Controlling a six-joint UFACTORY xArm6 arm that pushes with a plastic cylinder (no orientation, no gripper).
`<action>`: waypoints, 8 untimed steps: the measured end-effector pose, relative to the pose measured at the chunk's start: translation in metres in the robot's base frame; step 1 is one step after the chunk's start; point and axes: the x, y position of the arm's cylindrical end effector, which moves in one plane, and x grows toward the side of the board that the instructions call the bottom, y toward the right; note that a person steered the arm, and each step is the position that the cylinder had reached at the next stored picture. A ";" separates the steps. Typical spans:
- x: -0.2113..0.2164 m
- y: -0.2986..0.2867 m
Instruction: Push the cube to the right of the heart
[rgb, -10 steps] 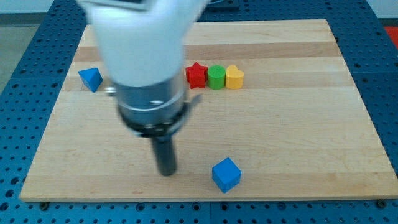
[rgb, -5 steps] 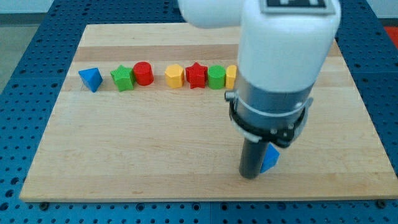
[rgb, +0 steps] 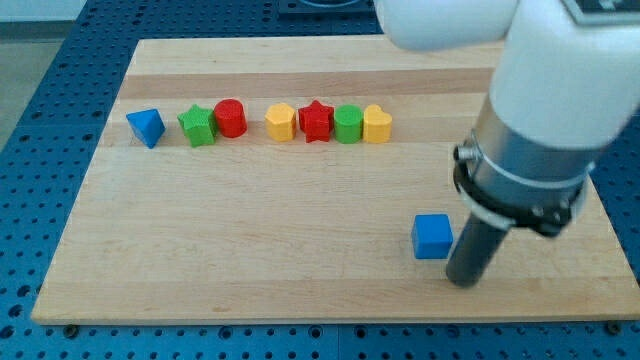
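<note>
My tip (rgb: 463, 280), a bare rod with no jaws, sits just right of the blue cube (rgb: 432, 237). I should circle below it, pushing up towards the yellow heart's (rgb: 377, 124) right.

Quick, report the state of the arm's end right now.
No jaws: the arm ends in a rod. My tip is on the board just to the view's right of the blue cube, close to it; contact cannot be told. It holds nothing.
</note>
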 end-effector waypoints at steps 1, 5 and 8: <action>-0.059 -0.007; -0.028 0.003; -0.092 -0.063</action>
